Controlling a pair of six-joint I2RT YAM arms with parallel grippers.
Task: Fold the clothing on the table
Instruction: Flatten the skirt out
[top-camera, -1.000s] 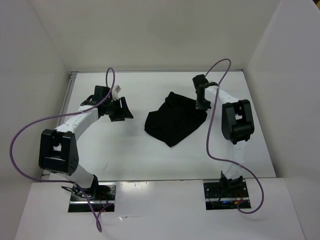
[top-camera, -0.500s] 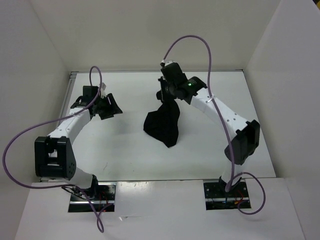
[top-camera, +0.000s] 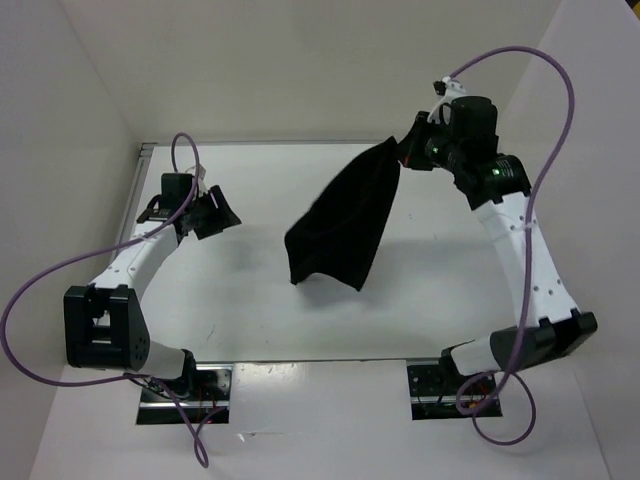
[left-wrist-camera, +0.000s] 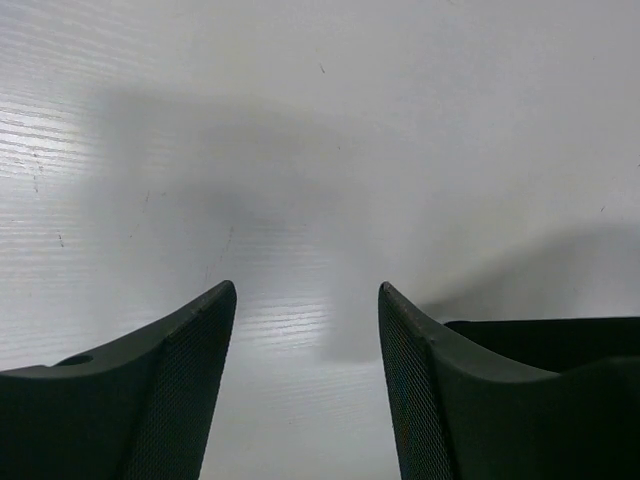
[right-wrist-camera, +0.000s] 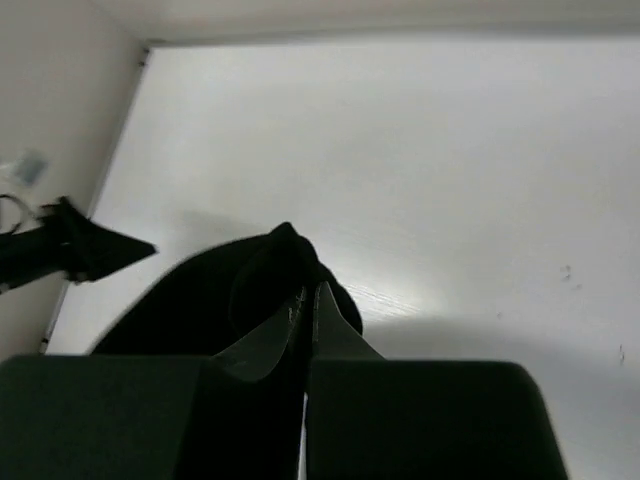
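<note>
The black clothing hangs in the air over the middle of the white table, pinched by one corner. My right gripper is raised at the back right and is shut on that corner; in the right wrist view the clothing bunches around the closed right gripper. Its lower end reaches down near the tabletop. My left gripper stands open at the left, apart from the cloth. In the left wrist view the left gripper has only bare table between its fingers.
White walls enclose the table at the back and on both sides. Purple cables loop off both arms. The arm bases sit at the near edge.
The right gripper has swung from the table's back centre up and to the right, lifting the clothing so it hangs stretched out. The left arm has hardly moved.
</note>
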